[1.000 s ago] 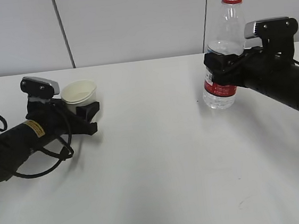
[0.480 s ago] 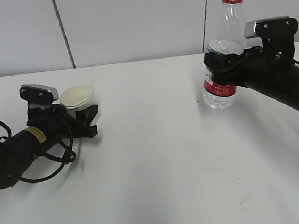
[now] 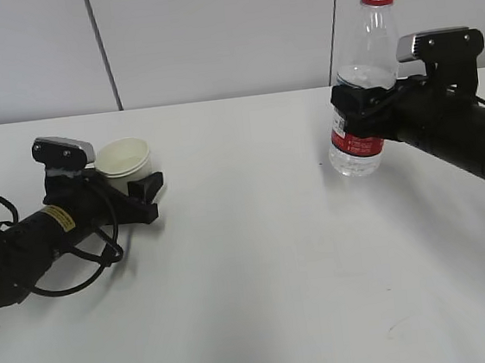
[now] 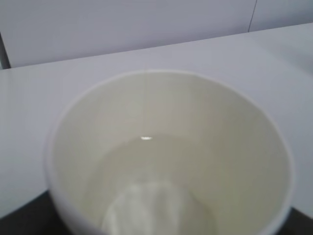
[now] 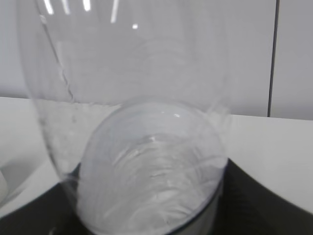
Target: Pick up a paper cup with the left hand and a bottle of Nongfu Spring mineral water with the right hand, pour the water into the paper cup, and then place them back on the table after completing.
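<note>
The white paper cup (image 3: 124, 160) stands upright on the table (image 3: 262, 283) at the left, between the fingers of my left gripper (image 3: 142, 192), which lies low on the table and looks slightly spread. In the left wrist view the cup (image 4: 166, 112) fills the frame and holds water (image 4: 146, 171). My right gripper (image 3: 358, 104) is shut on the clear, uncapped bottle (image 3: 367, 43) with a red label, upright at the right, its base a little above the tabletop. The bottle (image 5: 146, 98) is about half full in the right wrist view.
A grey panelled wall runs behind the table's far edge. Loose black cables (image 3: 78, 268) loop beside the left arm.
The left arm lowered, then stayed still. The cup went from tilted to upright, and the far finger shifted slightly outward. The right arm and bottle have not moved.
</note>
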{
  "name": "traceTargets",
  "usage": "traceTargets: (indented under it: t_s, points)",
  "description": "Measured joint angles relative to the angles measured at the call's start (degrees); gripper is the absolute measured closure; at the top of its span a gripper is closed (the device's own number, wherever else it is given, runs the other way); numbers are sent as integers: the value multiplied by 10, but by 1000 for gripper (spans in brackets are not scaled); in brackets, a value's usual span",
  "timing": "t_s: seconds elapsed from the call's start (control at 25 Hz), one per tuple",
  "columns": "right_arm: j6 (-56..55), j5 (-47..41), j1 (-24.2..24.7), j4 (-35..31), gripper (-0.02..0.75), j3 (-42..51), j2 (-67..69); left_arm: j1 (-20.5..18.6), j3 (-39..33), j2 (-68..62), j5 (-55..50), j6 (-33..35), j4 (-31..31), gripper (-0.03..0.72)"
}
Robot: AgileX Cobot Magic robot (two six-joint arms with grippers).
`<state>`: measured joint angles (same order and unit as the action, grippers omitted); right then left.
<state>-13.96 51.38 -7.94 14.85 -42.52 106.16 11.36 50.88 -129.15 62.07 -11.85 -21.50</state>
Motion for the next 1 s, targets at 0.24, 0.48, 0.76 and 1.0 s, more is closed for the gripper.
traceTargets:
  t_s: [0.24, 0.48, 0.76, 1.0]
  points:
    - [-1, 0, 0, 0, 311, 0, 0, 0, -26, 3, 6, 0, 8, 193]
    - [-1, 0, 0, -2, 311, 0, 5, 0, -104, 36, 31, 0, 38, 188]
    - [-1, 1, 0, -22, 311, 0, 15, 0, -198, 98, 32, 0, 67, 188]
    - [-1, 23, 0, -40, 311, 0, 62, 0, -240, 144, 34, 0, 68, 188]
